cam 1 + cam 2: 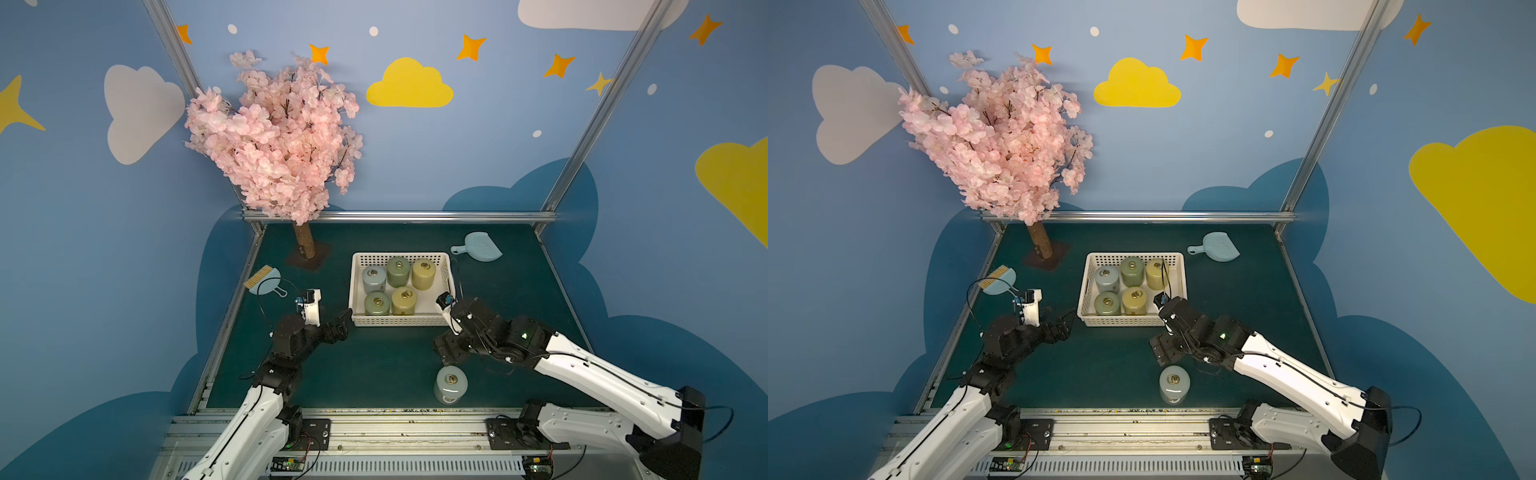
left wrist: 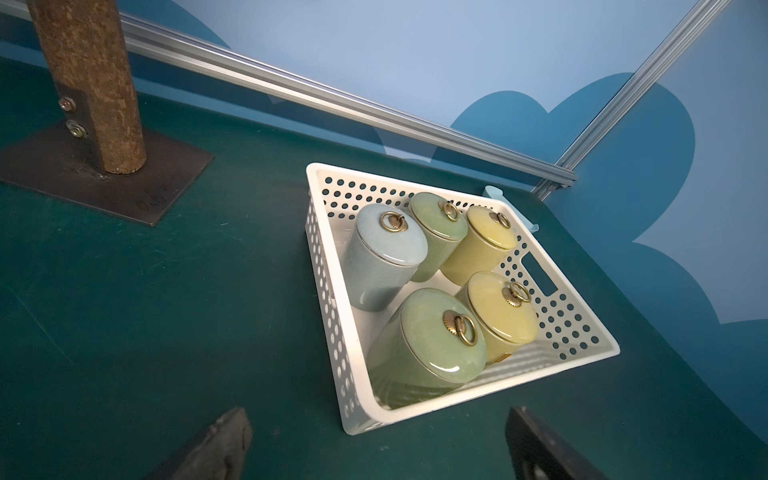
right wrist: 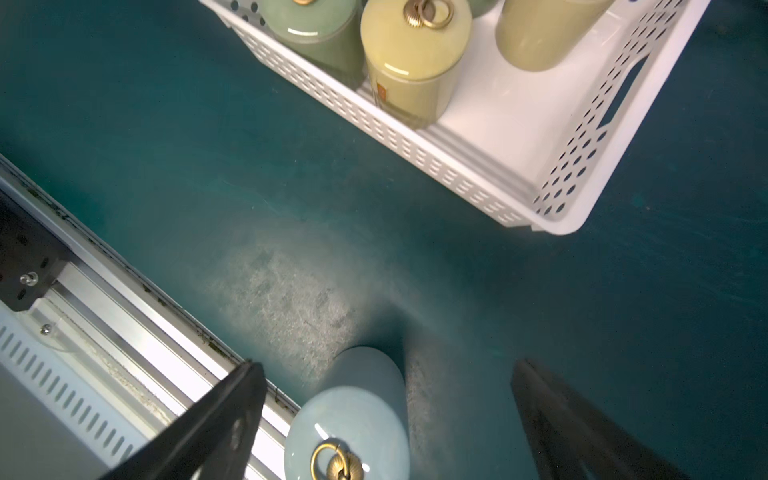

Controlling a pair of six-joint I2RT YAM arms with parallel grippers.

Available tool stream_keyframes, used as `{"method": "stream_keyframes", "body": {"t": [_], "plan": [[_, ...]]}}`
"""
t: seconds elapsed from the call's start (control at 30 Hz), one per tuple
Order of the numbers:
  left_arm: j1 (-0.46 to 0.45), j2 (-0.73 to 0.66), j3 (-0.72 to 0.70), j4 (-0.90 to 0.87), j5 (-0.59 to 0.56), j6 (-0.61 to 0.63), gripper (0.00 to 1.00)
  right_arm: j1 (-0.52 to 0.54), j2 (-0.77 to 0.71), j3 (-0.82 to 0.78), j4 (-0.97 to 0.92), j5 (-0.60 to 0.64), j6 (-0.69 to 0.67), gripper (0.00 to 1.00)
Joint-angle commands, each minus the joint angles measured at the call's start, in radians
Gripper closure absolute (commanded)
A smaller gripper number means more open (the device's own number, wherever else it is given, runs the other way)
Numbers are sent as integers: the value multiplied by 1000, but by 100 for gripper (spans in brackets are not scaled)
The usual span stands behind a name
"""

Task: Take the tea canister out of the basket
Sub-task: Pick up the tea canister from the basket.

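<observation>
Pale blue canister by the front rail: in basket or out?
Out: pale blue canister stands upright on the mat, apart from the basket.

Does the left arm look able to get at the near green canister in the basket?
Probably yes: the left arm has its jaws open beside the basket; the near green canister stands just inside, taller than the wall.

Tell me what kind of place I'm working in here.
Likely a staged robot demo booth, not a home: cloud-and-star painted walls, an aluminium frame, and a fake blossom tree bolted to a metal plate on the green table.
</observation>
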Motion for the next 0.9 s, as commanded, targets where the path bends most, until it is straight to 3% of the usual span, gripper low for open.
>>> {"method": "stream_keyframes", "body": {"t": [0.0, 0.23, 0.87], "plan": [[-5, -14, 9, 19, 13, 15, 0, -54, 42, 49, 58, -76, -108, 1], [-5, -25, 4, 21, 10, 16, 0, -137, 188, 131, 116, -148, -157, 1], [-8, -34, -2, 17, -7, 16, 0, -200, 582, 396, 128, -145, -293, 1]]}}
